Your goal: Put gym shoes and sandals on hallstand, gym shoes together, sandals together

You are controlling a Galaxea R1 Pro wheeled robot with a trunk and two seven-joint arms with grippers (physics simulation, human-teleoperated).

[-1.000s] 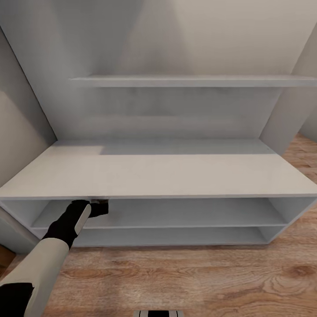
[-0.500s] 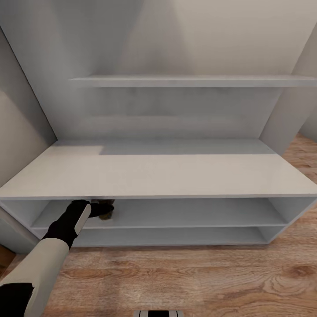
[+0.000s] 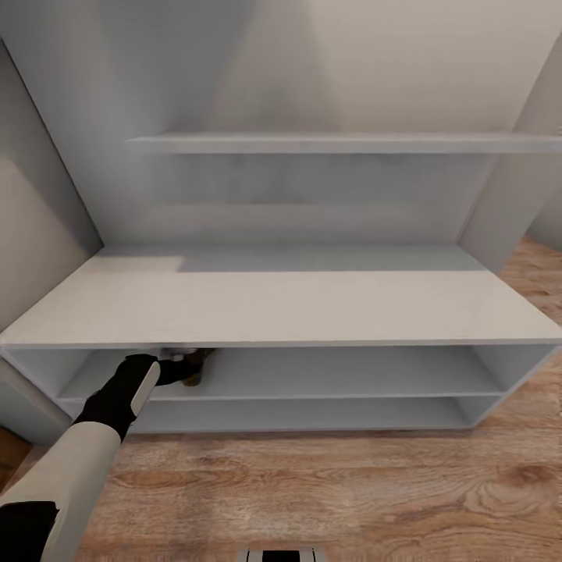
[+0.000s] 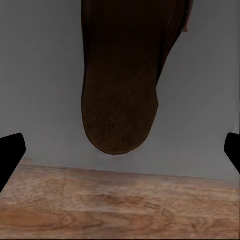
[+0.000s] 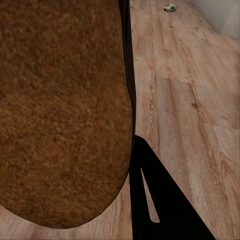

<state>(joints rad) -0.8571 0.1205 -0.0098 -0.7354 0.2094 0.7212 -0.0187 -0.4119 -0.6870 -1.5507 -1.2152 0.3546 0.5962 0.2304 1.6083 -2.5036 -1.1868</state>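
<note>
Left tool at the hallstand's upper shelf level

My left tool (image 3: 178,367) is spread, a brown sandal (image 4: 122,80) lying free on the hallstand (image 3: 281,308) shelf before it; my right tool (image 5: 131,165) pinches the second sandal (image 5: 60,110) above the corridor floor (image 5: 185,100).

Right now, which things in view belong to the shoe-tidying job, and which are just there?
Part of the job:
- first sandal, lying on the hallstand, upper open level
- left hand, open
- second sandal, apparently gripped by the right hand
- gym shoe, far off on the corridor floor

Just there:
- side wall
- robot base
</note>
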